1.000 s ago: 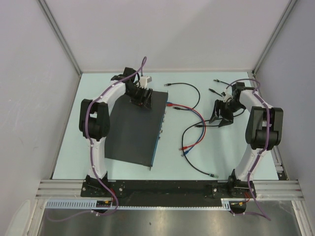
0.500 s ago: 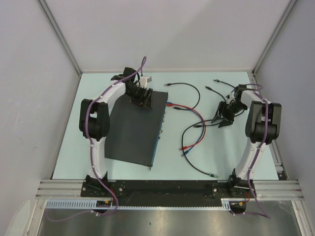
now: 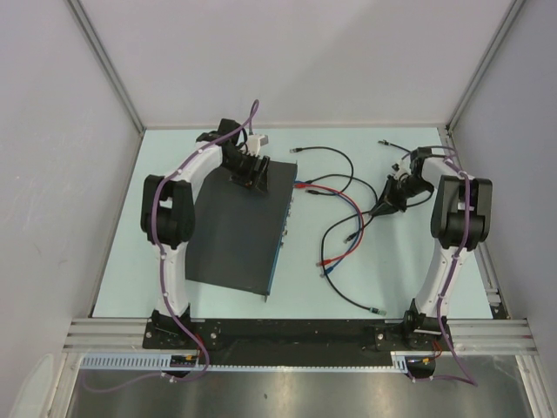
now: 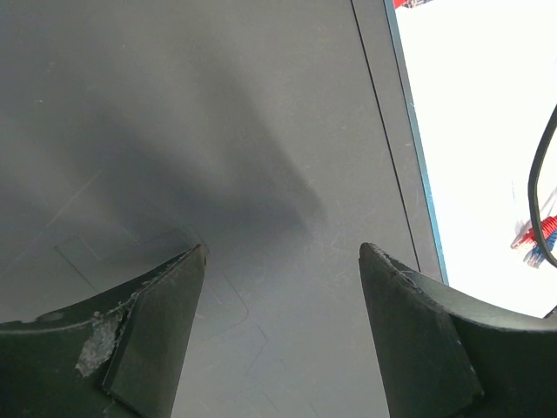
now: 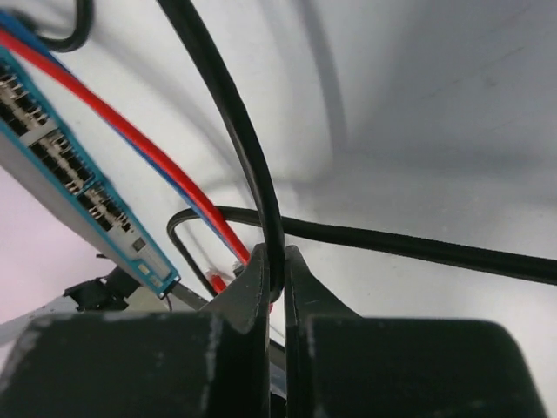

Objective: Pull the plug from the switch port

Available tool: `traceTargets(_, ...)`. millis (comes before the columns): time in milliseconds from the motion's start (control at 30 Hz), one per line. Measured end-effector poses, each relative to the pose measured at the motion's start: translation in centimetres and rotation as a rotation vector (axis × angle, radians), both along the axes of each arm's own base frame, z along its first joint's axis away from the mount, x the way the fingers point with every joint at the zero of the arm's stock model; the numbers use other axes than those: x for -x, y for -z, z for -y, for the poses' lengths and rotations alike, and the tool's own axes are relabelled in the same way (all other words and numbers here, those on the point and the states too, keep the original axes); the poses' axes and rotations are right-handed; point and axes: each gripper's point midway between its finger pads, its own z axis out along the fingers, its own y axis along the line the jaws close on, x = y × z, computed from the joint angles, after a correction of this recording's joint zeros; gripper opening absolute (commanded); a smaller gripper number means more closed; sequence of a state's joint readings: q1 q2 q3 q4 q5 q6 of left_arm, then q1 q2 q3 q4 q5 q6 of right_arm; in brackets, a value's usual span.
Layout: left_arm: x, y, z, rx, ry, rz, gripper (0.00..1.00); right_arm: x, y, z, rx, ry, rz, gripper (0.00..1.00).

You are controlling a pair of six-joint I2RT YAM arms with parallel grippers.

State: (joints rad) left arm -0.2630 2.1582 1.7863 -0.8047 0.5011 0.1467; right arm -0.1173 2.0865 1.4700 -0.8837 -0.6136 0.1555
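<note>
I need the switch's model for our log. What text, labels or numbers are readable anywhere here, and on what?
None can be read. The switch top is plain black; its blue-grey port face shows only sockets, any markings too blurred. The black cable in the right gripper bears no visible print.

The switch [image 4: 218,174] has a matt dark-grey top with faint scratches. The black cable [image 5: 237,131] and red cable [image 5: 122,131] look smooth and glossy. The counter [image 3: 122,252] is pale and smooth.
</note>
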Motion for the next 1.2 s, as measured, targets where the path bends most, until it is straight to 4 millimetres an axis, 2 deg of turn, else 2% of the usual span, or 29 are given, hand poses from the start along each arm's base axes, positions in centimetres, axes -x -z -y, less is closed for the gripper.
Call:
traceTargets(133, -0.2, 0.0, 0.1, 0.003, 0.001, 0.001, 0.8, -0.2, -1.5, -0.1, -0.063, 0.007, 0.03, 0.0)
traceTargets(367, -0.2, 0.1, 0.2, 0.005, -0.005, -0.005, 0.8, -1.9, -6.9, 1.3, -0.308, 0.094, 0.163, 0.0)
traceTargets(467, -0.3, 0.0, 0.2, 0.004, -0.005, -0.007, 0.8, -3.1, -7.9, 2.0, -0.301, 0.097, 0.218, 0.0)
traceTargets(633, -0.3, 0.0, 0.2, 0.004, -0.005, -0.008, 0.8, -6.0, -10.3, 3.1, -0.251, 0.081, 0.348, 0.0)
traceTargets(733, -0.3, 0.0, 0.2, 0.004, -0.005, -0.008, 0.8, -8.3, -12.2, 4.8, -0.216, 0.083, 0.44, 0.0)
traceTargets(800, -0.3, 0.0, 0.1, 0.004, -0.005, -0.008, 0.8, -9.9, -13.3, 6.7, -0.189, 0.091, 0.511, 0.0)
traceTargets(867, -0.3, 0.0, 0.1, 0.003, -0.005, -0.008, 0.8, -10.7, -13.7, 8.3, -0.168, 0.109, 0.542, 0.0)
traceTargets(933, -0.3, 0.0, 0.1, 0.003, -0.005, -0.008, 0.8, -11.1, -13.6, 9.8, -0.144, 0.129, 0.554, 0.0)
traceTargets(1033, -0.3, 0.0, 0.1, 0.003, -0.005, -0.008, 0.8, -10.9, -12.3, 12.0, -0.099, 0.16, 0.536, 0.01)
traceTargets(1067, -0.3, 0.0, 0.1, 0.003, -0.005, -0.008, 0.8, -10.8, -11.7, 12.7, -0.081, 0.167, 0.527, 0.07)
traceTargets(1100, -0.3, -0.1, 0.1, 0.003, -0.005, -0.008, 0.8, -10.7, -11.0, 13.3, -0.058, 0.176, 0.514, 0.31)
traceTargets(1133, -0.3, -0.1, 0.1, 0.002, -0.005, -0.009, 0.8, -10.5, -10.3, 13.9, -0.035, 0.186, 0.498, 0.44)
traceTargets(1167, -0.3, -0.1, 0.1, 0.001, -0.006, -0.009, 0.8, -10.3, -9.6, 14.4, -0.012, 0.197, 0.478, 0.63)
traceTargets(1200, -0.3, 0.0, 0.1, 0.001, -0.006, -0.01, 0.8, -10.2, -8.9, 15.0, 0.016, 0.209, 0.459, 0.99)
